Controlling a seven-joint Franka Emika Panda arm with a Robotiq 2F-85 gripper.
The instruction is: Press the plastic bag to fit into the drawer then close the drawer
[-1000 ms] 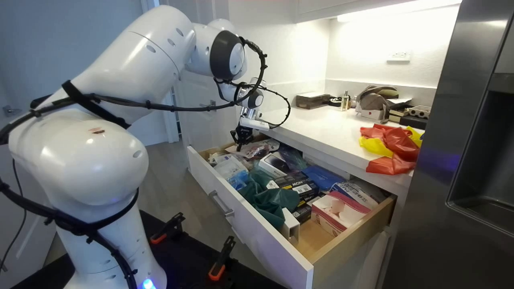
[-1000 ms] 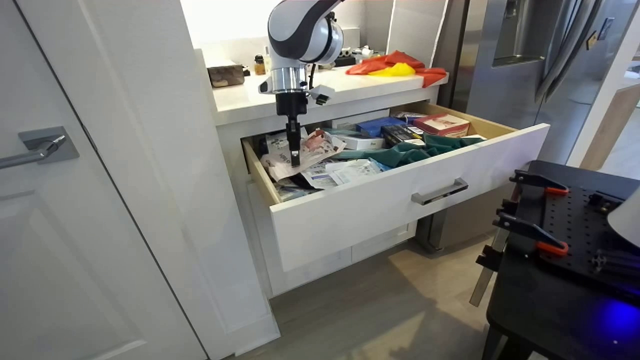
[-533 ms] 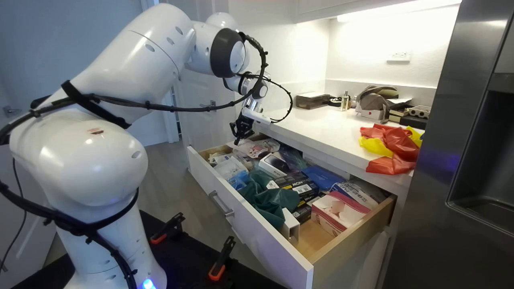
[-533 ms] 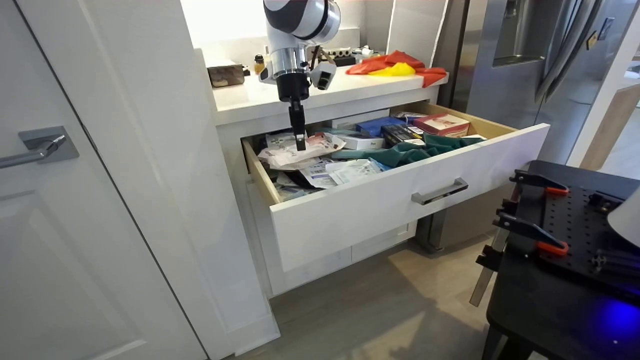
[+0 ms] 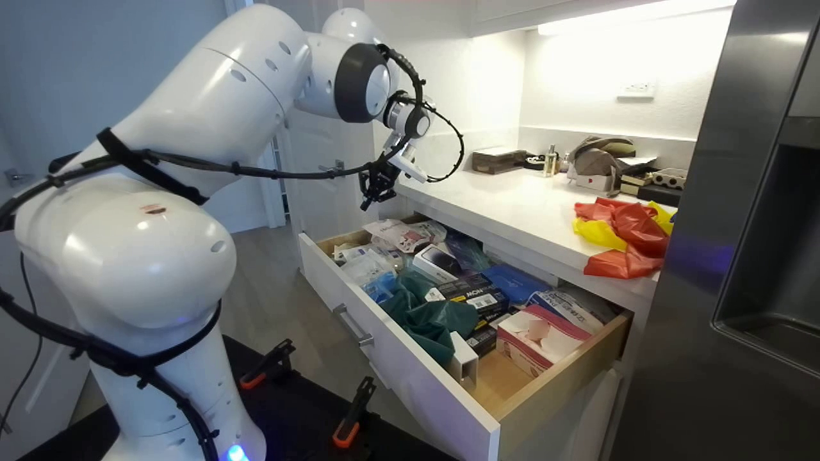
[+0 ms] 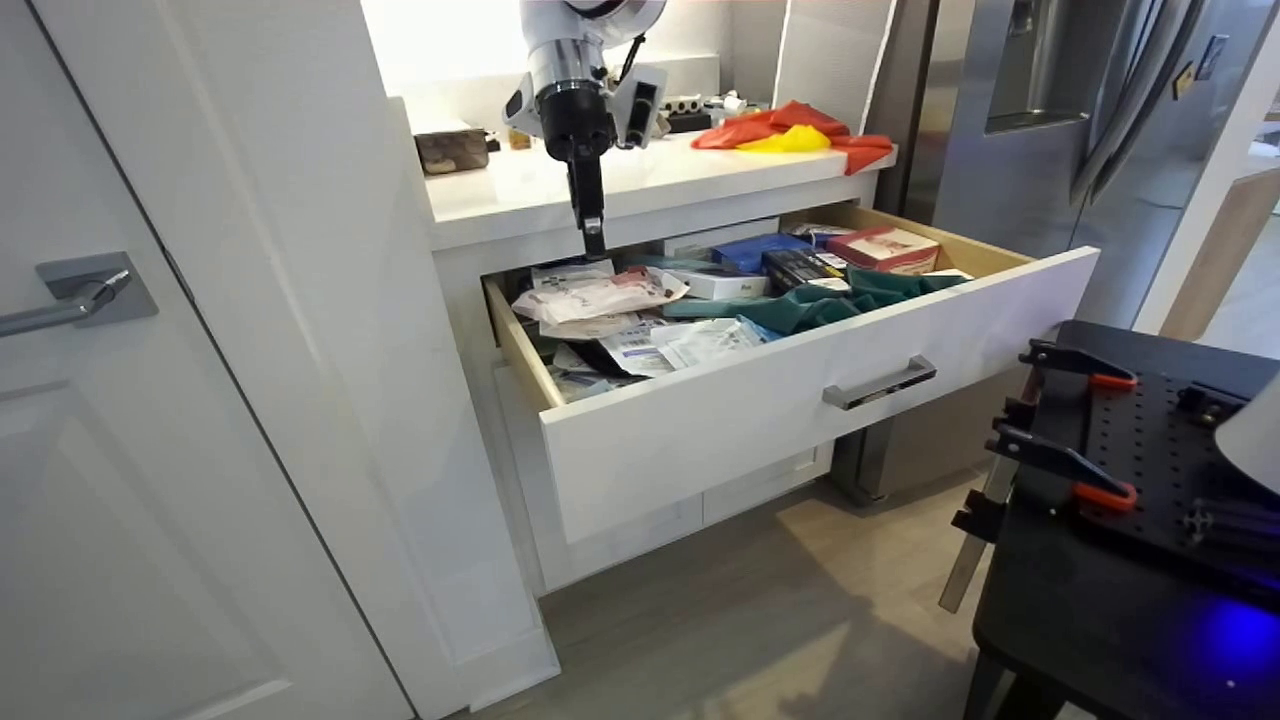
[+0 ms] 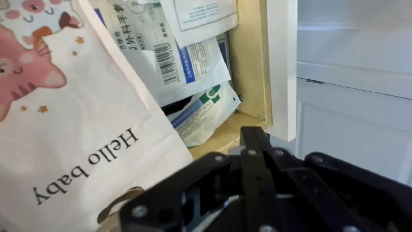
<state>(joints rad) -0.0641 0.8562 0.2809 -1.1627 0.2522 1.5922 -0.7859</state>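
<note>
The drawer (image 5: 392, 342) stands pulled out and is full of packets and boxes; its front panel also shows in an exterior view (image 6: 760, 415) and in the wrist view (image 7: 280, 64). The pale pink "Hello baby" plastic bag (image 7: 106, 129) lies on top of the packets in the back corner of the drawer, next to the door; it shows in both exterior views (image 5: 398, 235) (image 6: 595, 296). My gripper (image 7: 256, 130) is shut and empty, fingers pointing down. It hovers above the bag, apart from it, in both exterior views (image 5: 366, 205) (image 6: 594, 250).
A countertop (image 6: 640, 180) overhangs the drawer's back and bears a red and yellow bag (image 5: 631, 237). Boxes, such as a red and white one (image 5: 538, 336), and green plastic (image 5: 426, 317) fill the drawer. A fridge (image 5: 711, 256) and a door (image 6: 190, 400) flank the cabinet.
My gripper has risen off the bag, up out of the drawer, and tilted. The bag's near part has lifted and lies flatter on the packets. The drawer has not moved.
</note>
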